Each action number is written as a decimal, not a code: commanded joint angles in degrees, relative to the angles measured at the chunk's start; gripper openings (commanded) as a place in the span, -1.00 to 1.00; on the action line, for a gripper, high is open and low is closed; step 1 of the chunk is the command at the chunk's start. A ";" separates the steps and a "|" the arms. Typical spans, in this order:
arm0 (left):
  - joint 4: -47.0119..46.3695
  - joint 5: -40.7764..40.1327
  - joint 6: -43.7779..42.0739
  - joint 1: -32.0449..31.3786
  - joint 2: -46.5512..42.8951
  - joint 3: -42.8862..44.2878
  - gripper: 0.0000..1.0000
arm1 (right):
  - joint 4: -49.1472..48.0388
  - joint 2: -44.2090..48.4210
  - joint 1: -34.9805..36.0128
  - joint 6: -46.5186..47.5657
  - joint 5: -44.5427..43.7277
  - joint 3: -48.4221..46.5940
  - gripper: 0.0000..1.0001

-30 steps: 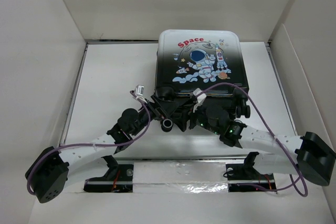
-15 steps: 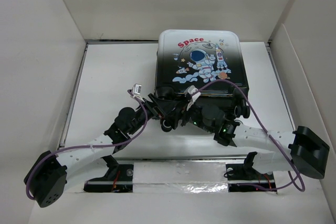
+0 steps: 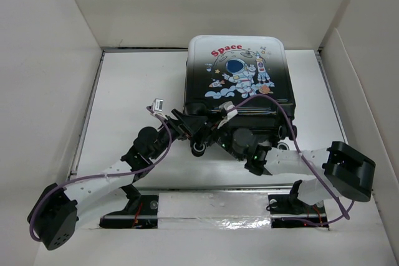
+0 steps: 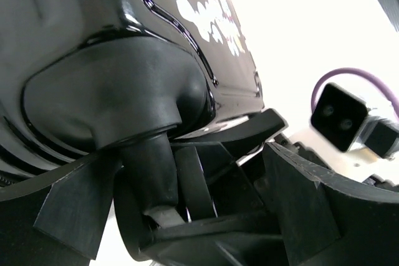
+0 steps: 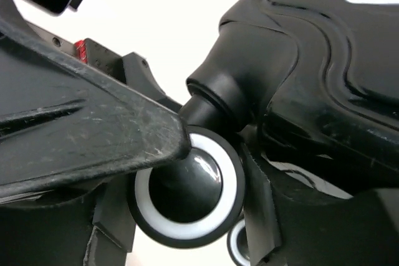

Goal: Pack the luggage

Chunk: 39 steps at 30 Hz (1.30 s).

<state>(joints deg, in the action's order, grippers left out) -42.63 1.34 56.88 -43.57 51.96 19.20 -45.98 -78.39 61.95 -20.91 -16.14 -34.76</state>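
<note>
— Both arms have shifted since a second ago: the right arm's elbow (image 3: 349, 169) has swung in from the side wall toward the middle, and the two wrists have crept slightly leftward along the near edge of the luggage (image 3: 237, 73). Has the luggage itself budged?
— No. It lies where it lay, closed and flat at the back-centre of the worktop (image 3: 131, 91), astronaut print up, wheels toward the arm bases.
— What about the left pincer (image 3: 193, 132)?
— It sits at the near left corner of the shell, its fingers (image 4: 68, 210) spread wide apart, one on either side of the black caster housing (image 4: 112, 98).
— And the right pincer (image 3: 212, 139)?
— It meets that same corner from the opposite side. In its wrist view the white-ringed wheel (image 5: 187, 194) sits between its fingers, with one fingertip (image 5: 156, 132) touching the tyre. Whether they actually clamp the wheel, I cannot tell.
— Do the two pincers touch?
— From above they crowd together over that wheel; contact I cannot make out.
</note>
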 commanded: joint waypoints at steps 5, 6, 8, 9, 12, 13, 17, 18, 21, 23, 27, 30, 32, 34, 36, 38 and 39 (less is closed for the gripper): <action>2.54 0.43 -3.26 -0.02 -4.40 0.49 0.75 | -12.48 -1.24 0.45 -3.35 -6.62 -0.83 -0.69; 4.29 -0.63 -3.88 -0.02 -5.46 0.40 0.73 | -12.12 -1.06 0.45 -3.35 -6.71 -0.92 -0.80; 10.62 -5.87 -5.72 0.59 -10.18 -0.21 0.61 | -11.51 -0.54 0.45 -3.26 -6.71 -0.74 -0.90; 15.08 -7.83 -6.17 0.59 -12.13 -0.65 0.54 | -10.46 -0.19 0.45 -2.92 -6.80 -0.66 -0.95; 20.64 -14.52 -8.53 0.59 -20.74 -2.93 -0.08 | -8.87 1.31 0.45 -2.13 -6.80 -0.92 -1.00; 22.66 -15.57 -9.41 0.59 -22.76 -4.59 -0.30 | -7.91 1.74 0.45 -1.86 -6.80 -1.01 -1.00; 21.28 -13.23 -14.16 0.59 -23.77 -7.95 -0.95 | -2.64 3.94 0.45 -0.02 -5.22 -3.63 -1.00; 19.88 -12.17 -15.65 -0.62 -22.01 -8.30 -0.99 | -1.24 4.47 0.45 0.60 -4.52 -4.34 -1.00; 14.25 -14.86 -17.68 -6.67 -12.96 -7.78 -1.00 | 3.86 4.56 -0.08 1.22 -3.03 -7.32 -1.00; 11.79 -20.12 -18.91 -10.02 -6.74 -5.94 -1.00 | 5.81 4.39 -0.61 1.57 -1.88 -8.12 -1.00; 9.59 -26.73 -21.02 -16.27 0.93 -2.24 -0.63 | 7.30 3.77 -1.13 1.57 0.49 -9.62 -1.00; 8.62 -30.60 -20.41 -17.51 4.37 -1.01 -0.40 | 7.92 3.33 -1.13 1.31 1.20 -10.32 -1.00; 7.57 -32.89 -20.06 -17.51 5.51 -1.18 -0.25 | 7.83 3.33 -1.13 1.31 2.08 -10.41 -1.00; 5.30 -33.68 -20.76 -17.51 6.21 -1.36 -0.16 | 7.83 3.33 -1.13 1.13 2.86 -10.41 -1.00; 3.88 -35.27 -21.99 -17.51 8.49 -0.66 -0.11 | 7.74 3.51 -1.66 0.87 3.48 -10.41 -1.00; 2.38 -37.02 -22.69 -17.51 11.73 0.48 -0.11 | 7.57 3.68 -1.66 0.78 4.36 -10.41 -1.00; 2.03 -37.11 -23.56 -17.51 12.63 1.01 -0.11 | 7.57 3.94 -1.66 0.69 4.54 -10.41 -1.00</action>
<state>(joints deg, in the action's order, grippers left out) -34.81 -32.32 36.38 -60.97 61.67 16.08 -32.12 -76.44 60.71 -20.29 -13.82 -41.01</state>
